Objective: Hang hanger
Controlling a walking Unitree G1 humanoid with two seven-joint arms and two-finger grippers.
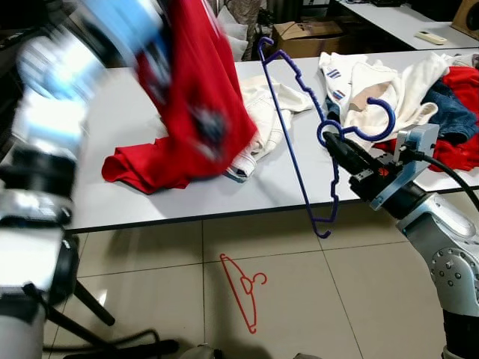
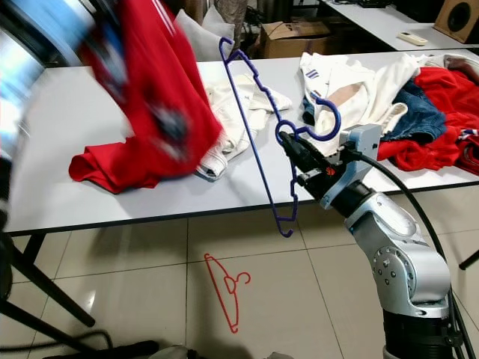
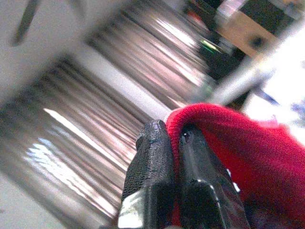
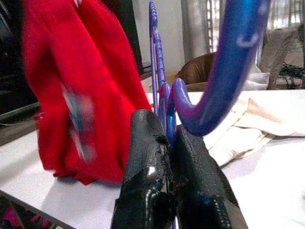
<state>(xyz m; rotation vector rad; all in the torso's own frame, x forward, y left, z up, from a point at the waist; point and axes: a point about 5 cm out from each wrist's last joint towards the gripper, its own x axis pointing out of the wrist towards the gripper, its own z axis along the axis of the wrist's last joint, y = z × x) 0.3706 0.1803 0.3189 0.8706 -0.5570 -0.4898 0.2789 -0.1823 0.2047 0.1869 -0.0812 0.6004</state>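
Observation:
A blue plastic hanger (image 1: pixel 296 120) hangs in the air over the table's front edge, held at its neck under the hook by my right gripper (image 1: pixel 334 146), which is shut on it. The hanger (image 4: pixel 228 67) rises between the black fingers (image 4: pixel 143 157) in the right wrist view. My left gripper (image 3: pixel 174 138) is shut on a red shirt (image 1: pixel 198 97), lifted above the white table (image 1: pixel 127 112); the raised arm and cloth are blurred. The shirt's lower part still lies on the table at the left.
White garments (image 1: pixel 266 112) and a heap of white, red and blue clothes (image 1: pixel 419 90) lie on the table. A red hanger (image 1: pixel 243 288) lies on the tiled floor below. A cardboard box (image 1: pixel 307 34) and another table (image 1: pixel 404 19) stand behind.

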